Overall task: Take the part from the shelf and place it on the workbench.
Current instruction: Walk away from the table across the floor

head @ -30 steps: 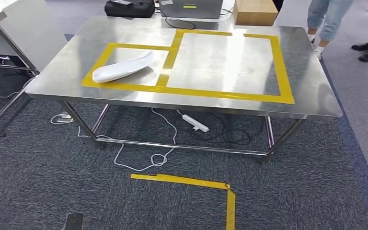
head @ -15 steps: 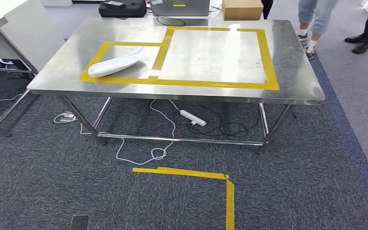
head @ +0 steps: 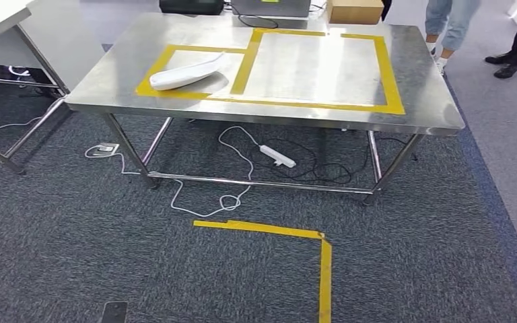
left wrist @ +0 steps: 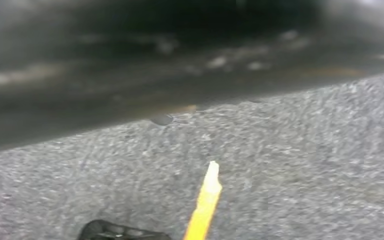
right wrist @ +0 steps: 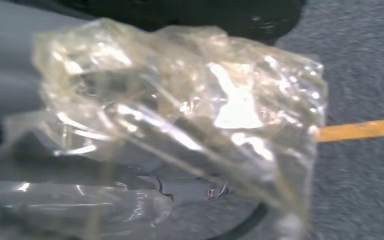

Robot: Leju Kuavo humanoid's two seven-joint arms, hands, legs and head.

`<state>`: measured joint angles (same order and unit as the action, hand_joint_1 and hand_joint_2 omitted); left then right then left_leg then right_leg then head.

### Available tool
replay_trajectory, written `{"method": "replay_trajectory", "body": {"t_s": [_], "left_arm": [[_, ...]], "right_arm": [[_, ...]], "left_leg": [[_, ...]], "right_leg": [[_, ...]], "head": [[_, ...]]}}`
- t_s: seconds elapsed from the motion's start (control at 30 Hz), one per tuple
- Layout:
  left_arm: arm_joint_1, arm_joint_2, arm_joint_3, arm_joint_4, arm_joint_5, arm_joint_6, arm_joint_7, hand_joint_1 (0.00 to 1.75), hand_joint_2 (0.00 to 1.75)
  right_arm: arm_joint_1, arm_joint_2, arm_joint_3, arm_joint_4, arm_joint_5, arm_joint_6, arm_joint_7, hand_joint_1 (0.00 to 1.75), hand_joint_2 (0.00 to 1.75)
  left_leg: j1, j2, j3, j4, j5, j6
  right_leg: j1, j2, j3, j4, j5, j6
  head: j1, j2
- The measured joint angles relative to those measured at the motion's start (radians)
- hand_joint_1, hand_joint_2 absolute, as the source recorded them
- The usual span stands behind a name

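- part (head: 186, 71) lies on surface (head: 431, 101), inside left taped frame (head: 149, 75)
- larger taped frame (head: 392, 87) to its right
- power strip (head: 277, 155) on floor under surface
- box (head: 354, 11) at far edge

White part (head: 187, 71) — yellow tape (head: 316, 103) on silver workbench (head: 437, 101) — grey carpet (head: 74, 256).

cam moved, whole view shifted, workbench (head: 437, 101) now higher and further right in frame vs 0.5 s ago, floor tape (head: 276, 231) up slightly, white part (head: 185, 72) unmoved in its tape box
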<state>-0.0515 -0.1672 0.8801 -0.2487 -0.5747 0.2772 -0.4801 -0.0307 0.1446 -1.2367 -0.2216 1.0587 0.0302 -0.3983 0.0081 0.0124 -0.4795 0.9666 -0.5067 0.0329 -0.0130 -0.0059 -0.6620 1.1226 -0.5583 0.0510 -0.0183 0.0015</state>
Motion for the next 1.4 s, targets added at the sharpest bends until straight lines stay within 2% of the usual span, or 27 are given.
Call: {"method": "replay_trajectory", "body": {"t_s": [0.03,0.07,0.1,0.13,0.2,0.23,0.3,0.33,0.4,0.43,0.53,0.57,0.6,0.63,0.67,0.73,0.8,0.83,0.9,0.97,1.07,1.1,1.13,1.17,1.27,1.33,1.4], "left_arm": [[0.000,-0.003,-0.001,0.001,-0.001,0.000,0.003,0.00,0.00],[0.000,-0.006,-0.002,0.001,-0.001,0.000,0.005,0.00,0.00],[0.001,-0.009,-0.002,0.002,-0.001,0.001,0.006,0.00,0.00],[0.001,-0.011,-0.002,0.003,-0.001,0.001,0.007,0.00,0.00],[0.001,-0.014,-0.002,0.003,-0.001,0.002,0.008,0.00,0.00],[0.002,-0.014,-0.003,0.004,-0.001,0.003,0.008,0.00,0.00],[0.002,-0.016,-0.003,0.004,-0.001,0.003,0.008,0.00,0.00],[0.002,-0.016,-0.003,0.004,-0.001,0.003,0.007,0.00,0.00],[0.004,-0.016,-0.003,0.004,-0.002,0.003,0.007,0.00,0.00],[0.007,-0.016,-0.003,0.005,-0.003,0.003,0.007,0.00,0.00],[0.013,-0.016,-0.003,0.005,-0.007,0.002,0.008,0.00,0.00],[0.013,-0.016,-0.003,0.005,-0.008,0.003,0.008,0.00,0.00],[0.013,-0.016,-0.003,0.005,-0.009,0.003,0.008,0.00,0.00],[0.012,-0.016,-0.003,0.005,-0.010,0.003,0.008,0.00,0.00],[0.012,-0.016,-0.003,0.005,-0.010,0.004,0.008,0.00,0.00],[0.011,-0.016,-0.003,0.005,-0.011,0.005,0.008,0.00,0.00],[0.010,-0.014,-0.003,0.005,-0.012,0.006,0.008,0.00,0.00],[0.009,-0.014,-0.003,0.005,-0.013,0.006,0.008,0.00,0.00],[0.009,-0.014,-0.003,0.005,-0.014,0.006,0.008,0.00,0.00],[0.010,-0.015,-0.003,0.006,-0.016,0.006,0.008,0.00,0.00],[0.011,-0.015,-0.003,0.006,-0.017,0.007,0.008,0.00,0.00],[0.012,-0.015,-0.003,0.006,-0.017,0.007,0.008,0.00,0.00],[0.012,-0.015,-0.003,0.006,-0.018,0.007,0.008,0.00,0.00],[0.012,-0.015,-0.003,0.006,-0.019,0.007,0.008,0.00,0.00],[0.011,-0.016,-0.003,0.006,-0.019,0.007,0.009,0.00,0.00],[0.009,-0.016,-0.003,0.006,-0.020,0.007,0.009,0.00,0.00],[0.010,-0.016,-0.003,0.006,-0.021,0.006,0.009,0.00,0.00]], "right_arm": [[0.000,0.000,0.000,0.000,0.001,0.001,0.000,0.00,0.00],[0.000,0.000,0.000,0.000,0.001,0.001,0.000,0.00,0.00],[-0.001,0.000,0.000,0.000,0.002,0.002,0.000,0.00,0.00],[-0.001,0.000,0.000,0.000,0.004,0.002,0.000,0.00,0.00],[-0.001,0.000,0.000,0.000,0.006,0.001,0.000,0.00,0.00],[-0.002,0.000,0.000,0.000,0.007,0.000,0.000,0.00,0.00],[-0.006,0.000,0.000,0.000,0.008,0.000,0.000,0.00,0.00],[-0.006,0.000,0.001,0.000,0.009,0.000,0.000,0.00,0.00],[-0.002,0.002,0.001,0.000,0.009,-0.001,0.000,0.00,0.00],[0.000,0.003,0.001,0.001,0.009,-0.002,0.000,0.00,0.00],[0.000,0.004,0.000,0.001,0.009,-0.006,0.000,0.00,0.00],[0.000,0.005,0.000,0.001,0.009,-0.007,0.000,0.00,0.00],[0.000,0.006,0.000,0.001,0.009,-0.009,0.000,0.00,0.00],[0.000,0.007,0.000,0.001,0.009,-0.011,0.000,0.00,0.00],[-0.001,0.009,0.000,0.001,0.009,-0.012,0.000,0.00,0.00],[-0.002,0.014,0.000,0.001,0.009,-0.014,-0.001,0.00,0.00],[-0.002,0.018,0.000,0.001,0.009,-0.015,-0.002,0.00,0.00],[-0.003,0.019,0.000,0.001,0.009,-0.015,-0.002,0.00,0.00],[-0.003,0.020,0.000,0.001,0.009,-0.015,-0.002,0.00,0.00],[-0.002,0.020,0.000,0.001,0.010,-0.016,-0.002,0.00,0.00],[-0.001,0.020,0.000,0.001,0.010,-0.016,-0.002,0.00,0.00],[0.000,0.020,0.000,0.001,0.010,-0.016,-0.002,0.00,0.00],[0.000,0.021,0.000,0.001,0.010,-0.016,-0.002,0.00,0.00],[0.000,0.021,0.000,0.001,0.010,-0.016,-0.002,0.00,0.00],[-0.003,0.021,0.000,0.001,0.010,-0.016,-0.003,0.00,0.00],[-0.005,0.021,0.000,0.001,0.010,-0.016,-0.003,0.00,0.00],[-0.001,0.022,0.000,0.001,0.011,-0.016,-0.003,0.00,0.00]], "left_leg": [[-0.002,0.001,-0.014,0.001,0.012,0.003],[-0.005,0.002,-0.030,0.002,0.024,0.004],[-0.007,0.002,-0.047,0.004,0.037,0.004],[-0.009,0.003,-0.064,0.006,0.048,0.004],[-0.011,0.003,-0.096,0.012,0.070,0.000],[-0.014,0.002,-0.108,0.016,0.079,-0.003],[-0.017,0.002,-0.122,0.021,0.098,-0.012],[-0.017,0.003,-0.127,0.021,0.108,-0.017],[-0.015,0.001,-0.136,0.025,0.110,-0.029],[-0.013,-0.002,-0.143,0.041,0.085,-0.036],[-0.009,-0.006,-0.179,0.191,-0.064,-0.050],[-0.008,-0.006,-0.187,0.252,-0.092,-0.053],[-0.007,-0.006,-0.186,0.295,-0.093,-0.054],[-0.006,-0.006,-0.172,0.308,-0.071,-0.054],[-0.005,-0.006,-0.144,0.288,-0.038,-0.053],[-0.006,-0.006,-0.051,0.166,0.001,-0.045],[-0.009,-0.007,0.026,0.044,-0.014,-0.033],[-0.011,-0.008,0.040,0.013,-0.027,-0.027],[-0.009,-0.006,0.031,-0.002,-0.026,-0.014],[-0.005,-0.003,0.015,-0.007,-0.011,0.001],[-0.008,0.000,-0.016,-0.006,0.014,0.010],[-0.010,0.001,-0.025,-0.005,0.021,0.010],[-0.012,0.002,-0.033,-0.005,0.028,0.010],[-0.013,0.002,-0.040,-0.004,0.035,0.009],[-0.019,0.002,-0.054,0.001,0.048,0.001],[-0.022,0.002,-0.060,0.005,0.055,-0.009],[-0.020,0.001,-0.063,0.008,0.059,-0.020]], "right_leg": [[0.000,0.001,-0.015,0.067,-0.044,0.002],[0.000,0.002,-0.022,0.125,-0.065,0.002],[0.000,0.002,-0.017,0.159,-0.061,0.002],[0.001,0.002,0.003,0.161,-0.035,0.000],[0.002,0.002,0.095,0.066,0.020,-0.008],[0.004,0.003,0.160,-0.017,0.025,-0.013],[0.008,0.004,0.249,-0.152,-0.002,-0.021],[0.010,0.005,0.264,-0.182,-0.011,-0.025],[0.009,0.002,0.249,-0.188,-0.002,-0.038],[0.007,0.000,0.239,-0.188,0.008,-0.046],[0.007,-0.004,0.200,-0.187,0.041,-0.063],[0.008,-0.005,0.185,-0.184,0.051,-0.063],[0.008,-0.006,0.171,-0.181,0.061,-0.063],[0.009,-0.007,0.156,-0.175,0.070,-0.062],[0.009,-0.007,0.142,-0.169,0.079,-0.060],[0.011,-0.006,0.115,-0.154,0.092,-0.055],[0.013,-0.006,0.097,-0.142,0.104,-0.045],[0.014,-0.006,0.090,-0.138,0.110,-0.039],[0.015,-0.007,0.076,-0.133,0.118,-0.028],[0.014,-0.003,0.048,-0.087,0.079,-0.017],[0.010,0.002,-0.018,0.101,-0.037,-0.006],[0.010,0.002,-0.024,0.142,-0.055,-0.005],[0.010,0.002,-0.011,0.144,-0.053,-0.005],[0.010,0.002,0.026,0.101,-0.034,-0.007],[0.012,0.002,0.172,-0.120,0.026,-0.021],[0.015,0.003,0.197,-0.173,0.029,-0.033],[0.014,0.003,0.191,-0.174,0.038,-0.047]], "head": [[0.001,0.000],[0.001,0.000],[0.001,0.000],[0.001,0.000],[0.001,0.000],[0.001,0.000],[0.000,0.000],[0.000,0.000],[-0.001,0.000],[-0.001,0.000],[-0.005,0.000],[-0.005,0.000],[-0.005,0.000],[-0.005,0.000],[-0.005,0.000],[-0.006,0.000],[-0.006,0.000],[-0.005,0.000],[-0.005,0.000],[-0.001,0.000],[0.005,0.000],[0.005,0.000],[0.005,0.000],[0.005,0.000],[0.004,0.000],[0.004,0.000],[0.004,0.000]]}}
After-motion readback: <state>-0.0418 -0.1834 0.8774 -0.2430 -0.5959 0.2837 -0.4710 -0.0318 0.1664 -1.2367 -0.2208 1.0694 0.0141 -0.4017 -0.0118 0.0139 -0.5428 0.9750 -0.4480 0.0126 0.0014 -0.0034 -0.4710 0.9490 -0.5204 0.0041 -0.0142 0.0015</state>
